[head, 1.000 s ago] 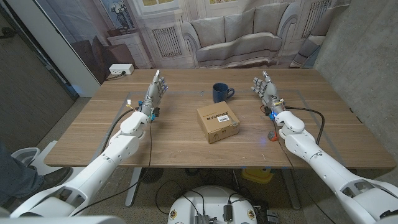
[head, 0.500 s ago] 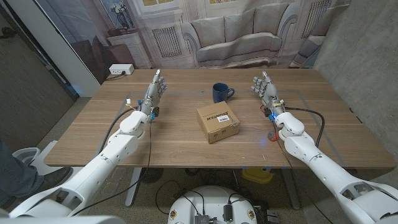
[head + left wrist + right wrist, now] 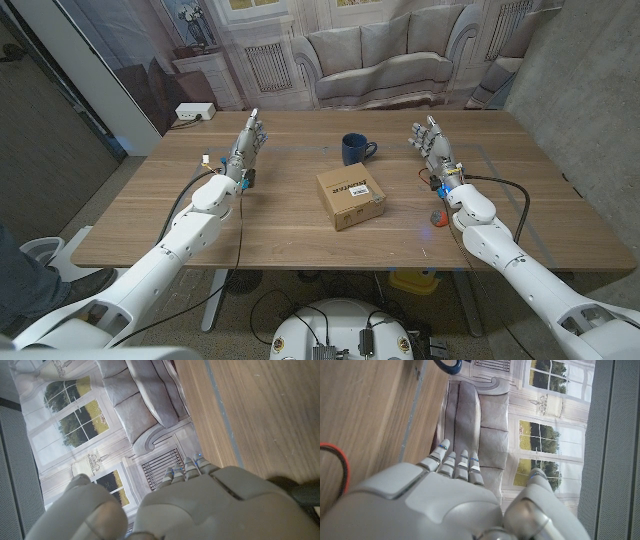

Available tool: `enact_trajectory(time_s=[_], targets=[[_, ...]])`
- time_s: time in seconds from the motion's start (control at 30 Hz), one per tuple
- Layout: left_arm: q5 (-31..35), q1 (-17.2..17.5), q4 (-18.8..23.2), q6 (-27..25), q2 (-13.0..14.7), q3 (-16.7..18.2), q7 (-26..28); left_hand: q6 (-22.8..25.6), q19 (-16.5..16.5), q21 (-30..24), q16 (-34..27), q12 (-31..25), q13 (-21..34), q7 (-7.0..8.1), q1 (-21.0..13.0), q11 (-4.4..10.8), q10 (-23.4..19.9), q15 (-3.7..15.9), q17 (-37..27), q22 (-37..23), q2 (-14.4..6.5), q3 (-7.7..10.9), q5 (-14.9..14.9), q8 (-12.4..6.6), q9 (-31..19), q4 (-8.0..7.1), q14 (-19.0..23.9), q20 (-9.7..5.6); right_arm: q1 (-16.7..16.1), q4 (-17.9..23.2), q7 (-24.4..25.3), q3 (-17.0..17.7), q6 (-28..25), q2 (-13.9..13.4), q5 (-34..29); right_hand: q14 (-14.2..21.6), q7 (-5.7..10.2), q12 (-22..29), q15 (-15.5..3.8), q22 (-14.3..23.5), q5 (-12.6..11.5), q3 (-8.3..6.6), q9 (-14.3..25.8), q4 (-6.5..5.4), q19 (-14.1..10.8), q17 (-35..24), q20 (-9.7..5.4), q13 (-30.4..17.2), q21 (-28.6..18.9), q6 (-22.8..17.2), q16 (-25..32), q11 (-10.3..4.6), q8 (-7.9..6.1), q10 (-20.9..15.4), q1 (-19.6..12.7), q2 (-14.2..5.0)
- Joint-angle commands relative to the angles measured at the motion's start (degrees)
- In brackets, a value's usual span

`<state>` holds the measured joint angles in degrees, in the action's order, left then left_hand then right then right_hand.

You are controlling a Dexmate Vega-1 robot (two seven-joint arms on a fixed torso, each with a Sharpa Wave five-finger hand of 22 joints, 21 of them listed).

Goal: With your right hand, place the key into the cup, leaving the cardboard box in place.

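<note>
Both hands raised and holding nothing; right arm shifted since a second ago.

Right hand (image 3: 432, 140) now slightly farther to the right and nearer the front than in the earlier frames, fingers spread and pointing forward, nothing held. Uncovered by that shift: a small reddish thing, probably the key (image 3: 438, 214), on the worktop (image 3: 290, 232) just beside the right forearm, near the front right edge, well apart from the cup. Left hand (image 3: 247, 144) likewise pointing forward, fingers apart, empty, barely moved. Dark blue cup (image 3: 354, 149) unmoved behind the cardboard box (image 3: 350, 196), handle toward the right hand. Box as before at the middle of the worktop, between the two arms.
</note>
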<state>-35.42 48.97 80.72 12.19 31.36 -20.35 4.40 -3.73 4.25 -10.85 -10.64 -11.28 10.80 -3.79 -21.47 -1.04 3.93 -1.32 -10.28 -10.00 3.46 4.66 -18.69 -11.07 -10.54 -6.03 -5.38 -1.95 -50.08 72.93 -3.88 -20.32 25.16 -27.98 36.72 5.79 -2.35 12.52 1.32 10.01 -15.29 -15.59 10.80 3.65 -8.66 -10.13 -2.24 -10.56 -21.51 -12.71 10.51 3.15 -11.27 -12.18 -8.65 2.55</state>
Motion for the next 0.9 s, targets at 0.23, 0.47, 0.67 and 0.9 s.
enact_trajectory(time_s=[0.23, 0.47, 0.67, 0.9], targets=[[0.4, 0.7, 1.6, -0.2, 0.3, 0.3, 1.1, 0.6, -0.1, -0.3, -0.3, -0.5, 0.1, -0.01, -0.6, 0.15, -0.5, 0.17, -0.2, -0.2, -0.4, 0.43, -0.3, -0.47, -0.2, 0.11, 0.5, -1.07, -4.7, 5.0, 1.4, 1.3, 2.6, -1.8, -0.6, 0.8, 0.32, 0.3, -0.25, 0.1, 0.0, -0.28, 0.1, 1.02, -0.9, -0.1, -1.38, -0.1, 0.5, -0.9, 0.3, -0.05, -0.57, -0.9, -1.5, 0.09], [-0.7, 1.9, 3.3, -1.0, 0.4, 0.7, 1.6, 0.8, -0.4, -0.4, -0.4, -0.7, 0.1, 0.09, -0.9, 0.09, -0.9, 0.28, -0.2, -0.2, -0.7, 0.47, -0.3, -0.53, -0.2, 0.21, 0.8, -1.02, -6.5, 7.1, 0.7, 1.7, 3.5, -2.8, -0.6, 0.9, 0.33, 0.3, -0.26, 0.1, 0.1, -0.35, 0.2, 1.35, -1.1, -0.1, -1.38, -0.2, 0.7, -1.1, 0.3, -0.07, -0.6, -1.0, -2.0, 0.09], [-1.3, 2.0, 3.7, -0.6, 0.2, 0.8, 1.1, 1.5, -0.8, -0.6, -0.6, -0.9, 0.1, 0.04, -1.2, 0.07, -1.4, 0.24, -0.2, -0.2, -1.0, 0.52, -0.3, -0.75, -0.2, 0.3, 1.4, -1.0, -8.0, 8.7, 0.4, 2.1, 4.2, -3.4, -0.2, 1.0, 0.41, 0.3, -0.28, 0.1, 0.1, -0.38, 0.2, 1.57, -1.2, -0.1, -1.36, -0.2, 0.9, -1.2, 0.4, -0.22, -0.61, -1.1, -2.4, 0.09], [-1.1, 0.2, 2.2, -0.5, -0.2, 0.2, -0.5, 1.9, -1.5, -0.8, -0.7, -1.0, 0.1, 0.01, -1.5, 0.06, -2.1, 0.37, -0.2, -0.2, -1.2, 0.55, -0.2, -0.83, -0.2, 0.4, 2.0, -0.9, -10.1, 10.7, -0.2, 3.1, 4.6, -4.4, 1.0, 1.1, 0.48, 0.4, -0.31, 0.1, 0.2, -0.41, 0.2, 1.8, -1.3, -0.1, -1.39, -0.2, 1.0, -1.4, 0.4, -0.22, -0.61, -1.2, -2.8, 0.08]])
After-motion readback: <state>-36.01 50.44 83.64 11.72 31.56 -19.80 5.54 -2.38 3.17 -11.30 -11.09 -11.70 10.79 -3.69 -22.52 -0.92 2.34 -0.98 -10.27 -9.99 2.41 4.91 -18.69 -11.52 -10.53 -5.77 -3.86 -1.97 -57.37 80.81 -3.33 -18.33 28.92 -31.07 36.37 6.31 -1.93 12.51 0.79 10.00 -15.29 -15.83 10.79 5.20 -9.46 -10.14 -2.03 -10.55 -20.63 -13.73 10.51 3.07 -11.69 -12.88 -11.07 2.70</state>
